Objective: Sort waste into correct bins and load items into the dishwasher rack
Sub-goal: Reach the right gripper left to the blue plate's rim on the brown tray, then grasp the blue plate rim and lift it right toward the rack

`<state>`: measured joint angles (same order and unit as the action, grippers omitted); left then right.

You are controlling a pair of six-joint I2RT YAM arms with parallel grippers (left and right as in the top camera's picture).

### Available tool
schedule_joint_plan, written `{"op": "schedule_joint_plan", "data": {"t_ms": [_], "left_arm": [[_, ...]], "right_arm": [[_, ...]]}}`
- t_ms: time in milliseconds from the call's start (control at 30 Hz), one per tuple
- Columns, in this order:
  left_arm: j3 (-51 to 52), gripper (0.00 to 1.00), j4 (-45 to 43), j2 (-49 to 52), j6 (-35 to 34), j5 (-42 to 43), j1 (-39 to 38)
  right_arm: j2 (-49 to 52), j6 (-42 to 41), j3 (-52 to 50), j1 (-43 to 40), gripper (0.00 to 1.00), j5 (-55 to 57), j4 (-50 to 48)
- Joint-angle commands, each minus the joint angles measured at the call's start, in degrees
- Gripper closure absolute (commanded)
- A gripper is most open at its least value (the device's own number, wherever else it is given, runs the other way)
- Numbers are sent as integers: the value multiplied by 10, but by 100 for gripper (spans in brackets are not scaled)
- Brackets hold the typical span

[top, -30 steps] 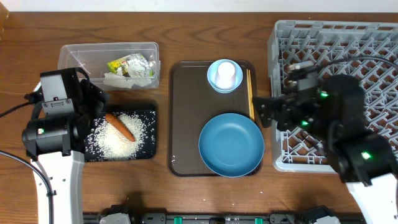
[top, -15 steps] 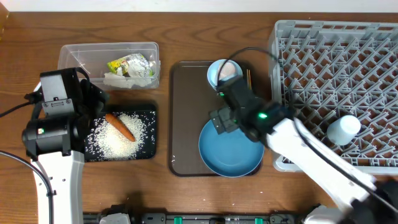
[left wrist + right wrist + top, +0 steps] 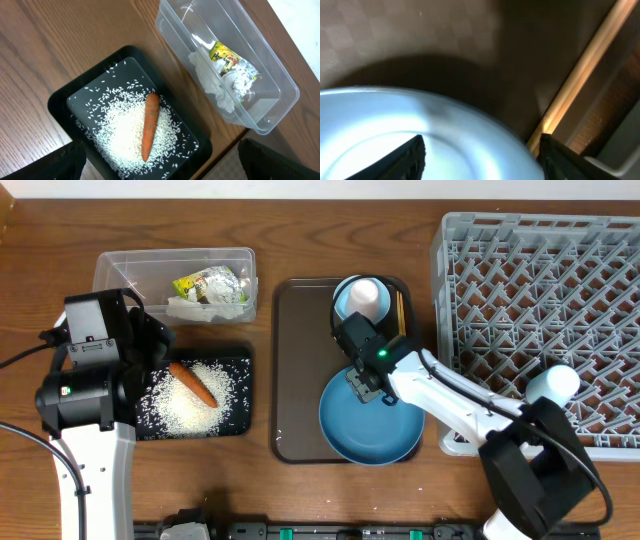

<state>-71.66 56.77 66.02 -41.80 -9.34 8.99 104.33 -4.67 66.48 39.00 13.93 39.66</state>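
A: On the brown serving tray [image 3: 300, 380], middle of the counter [image 3: 300, 220]: large blue bowl [image 3: 370, 430] at the near end. Small light-blue bowl [image 3: 342, 298] at the far end, white cup [image 3: 367, 294] sitting in it. Chopsticks [image 3: 400, 325] along the tray's right edge.
B: Right claw [image 3: 482, 150]?
A: Over the blue bowl's far rim. Fingers [image 3: 410, 157] apart, with the rim between them in the wrist view. Picture blurred, so I cannot tell contact.
B: Left claw [image 3: 160, 150]?
A: Fingers wide apart, holding nothing, above the black tray [image 3: 57, 104]. Rice [image 3: 120, 145] spread in that tray, carrot [image 3: 149, 125] lying on the rice.
B: Clear tub [image 3: 130, 270]?
A: Just behind the black tray. Tissue [image 3: 190, 308] and yellow-green wrapper [image 3: 207, 284] inside, side by side.
B: Rack [image 3: 560, 280]?
A: Right of the brown tray. White cup [image 3: 553, 384] on it near the front edge, just beside the right arm.
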Motion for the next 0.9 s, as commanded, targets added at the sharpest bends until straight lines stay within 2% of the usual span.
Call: {"op": "schedule_joint_plan", "data": {"t_ms": [0, 200, 367, 533, 633, 867], "left_arm": [[-1, 1, 2, 2, -1, -1, 4], [-1, 1, 2, 2, -1, -1, 4], [-1, 1, 2, 2, -1, -1, 4], [-1, 1, 2, 2, -1, -1, 4], [-1, 1, 2, 2, -1, -1, 4], [-1, 1, 2, 2, -1, -1, 4]], "right_arm": [[16, 13, 6, -3, 34, 8, 4], [18, 22, 6, -18, 39, -13, 6], [18, 22, 6, -27, 69, -24, 10], [18, 22, 6, -26, 84, -24, 10], [16, 21, 6, -27, 98, -23, 11], [-10, 19, 11, -44, 99, -24, 16]]}}
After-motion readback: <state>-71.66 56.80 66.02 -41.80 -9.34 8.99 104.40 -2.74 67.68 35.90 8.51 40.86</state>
